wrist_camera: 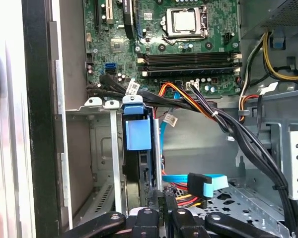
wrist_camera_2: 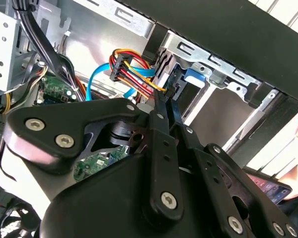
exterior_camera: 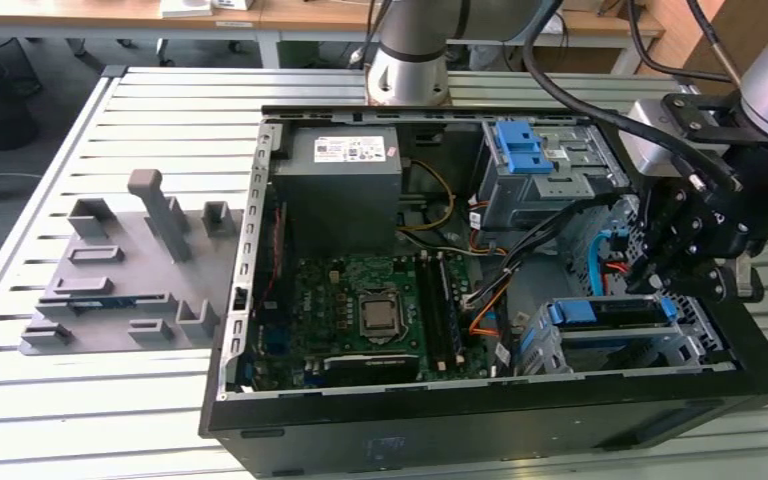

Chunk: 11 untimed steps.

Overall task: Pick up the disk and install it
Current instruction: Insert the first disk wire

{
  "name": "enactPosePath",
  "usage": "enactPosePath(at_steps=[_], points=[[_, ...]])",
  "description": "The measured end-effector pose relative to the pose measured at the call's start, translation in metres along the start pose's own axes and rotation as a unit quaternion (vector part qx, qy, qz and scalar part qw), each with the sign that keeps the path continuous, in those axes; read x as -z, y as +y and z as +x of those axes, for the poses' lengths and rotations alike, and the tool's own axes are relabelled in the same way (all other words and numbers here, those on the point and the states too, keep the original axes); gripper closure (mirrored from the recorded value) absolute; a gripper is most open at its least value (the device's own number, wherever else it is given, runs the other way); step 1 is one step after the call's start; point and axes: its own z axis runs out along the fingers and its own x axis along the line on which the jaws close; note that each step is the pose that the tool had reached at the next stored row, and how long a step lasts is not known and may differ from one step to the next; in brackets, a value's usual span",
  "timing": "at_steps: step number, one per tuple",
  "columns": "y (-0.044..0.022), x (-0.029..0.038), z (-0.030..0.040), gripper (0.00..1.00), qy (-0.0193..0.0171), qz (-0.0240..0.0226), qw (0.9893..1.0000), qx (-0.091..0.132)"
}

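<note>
Looking from the arm outward, you find the gripper [wrist_camera: 161, 210] at the top of the open computer case [exterior_camera: 491, 410], at the end of the case toward the exterior view's right. In the first wrist view its black fingers [wrist_camera: 150, 218] stand close together, and between them runs a thin dark edge that lines up with the disk [wrist_camera: 139, 134]. In the second wrist view the fingertips [wrist_camera_2: 164, 106] reach the same narrow part beside a bundle of red, yellow and orange wires [wrist_camera_2: 134, 74]. The contact point itself is hidden, so you cannot tell whether the fingers clamp the disk or merely sit against it.

Note the position of the disk: it stands on edge in the lower drive cage [wrist_camera: 97, 148], with its blue plastic carrier tab [wrist_camera: 137, 131] at the cage opening. In the exterior view the same blue-framed unit [exterior_camera: 611, 312] lies in the cage at the case corner, just beside the gripper [exterior_camera: 678, 275].

Beyond the cage, a light-blue data cable [wrist_camera: 201, 183] lies on the perforated case floor, and a thick black cable bundle [wrist_camera: 228, 129] crosses above it. Farther on you see the green motherboard [wrist_camera: 179, 49] with a processor in its socket [wrist_camera: 185, 20].

At the far end of the case, the exterior view shows the grey power supply box [exterior_camera: 344, 175] and, next to it, an upper drive cage with a blue latch [exterior_camera: 524, 150]. Outside the case, toward the exterior view's left, a grey fixture plate [exterior_camera: 124, 275] rests on the slatted metal table [exterior_camera: 157, 110].
</note>
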Motion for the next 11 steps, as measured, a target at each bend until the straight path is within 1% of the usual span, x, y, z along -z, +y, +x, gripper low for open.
enactPosePath(at_steps=[7, 11], points=[[0.0002, -0.0027, 0.0068, 0.84, -0.0002, 0.0, 1.0, 0.001], [0.0002, -0.005, 0.0071, 0.84, -0.0001, -0.0002, 1.0, 0.006]])
